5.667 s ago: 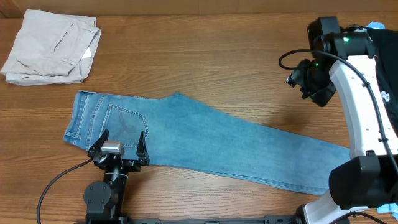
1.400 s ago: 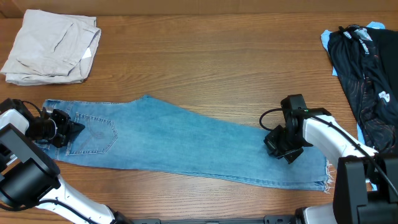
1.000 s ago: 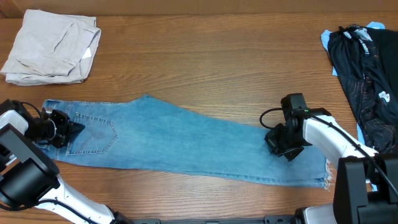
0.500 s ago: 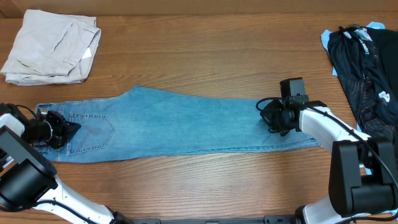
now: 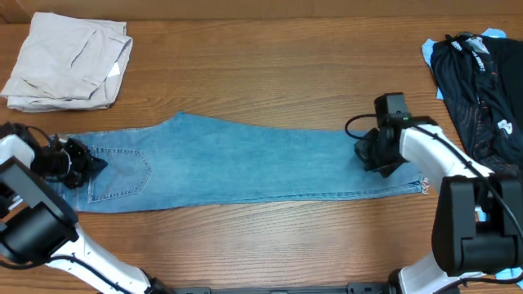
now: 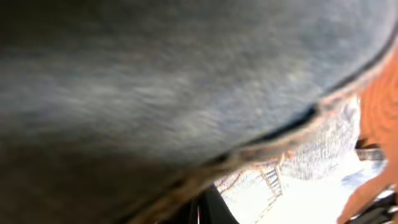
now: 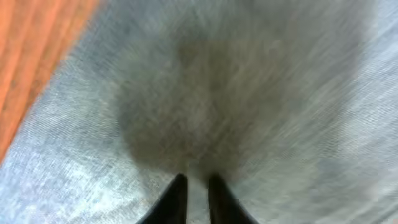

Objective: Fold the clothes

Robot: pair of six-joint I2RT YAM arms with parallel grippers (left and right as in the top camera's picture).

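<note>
The light blue jeans (image 5: 245, 163) lie flat and stretched left to right across the wooden table (image 5: 270, 77), with the waistband at the left and the frayed hem (image 5: 423, 188) at the right. My left gripper (image 5: 82, 162) is shut on the waistband, and blurred denim (image 6: 155, 74) fills the left wrist view. My right gripper (image 5: 369, 155) is over the leg a little short of the hem. In the right wrist view its fingertips (image 7: 177, 199) stand a narrow slit apart above flat denim (image 7: 280, 93), with no fold between them.
A folded beige garment (image 5: 69, 61) lies at the back left corner. A dark garment (image 5: 478, 106) on something light blue lies along the right edge. Bare wood shows behind and in front of the jeans.
The jeans went from slanting to lying straight as the right gripper dragged the leg toward the back of the table. It then slid further right and its jaws parted slightly. The left gripper has shut on the waistband.
</note>
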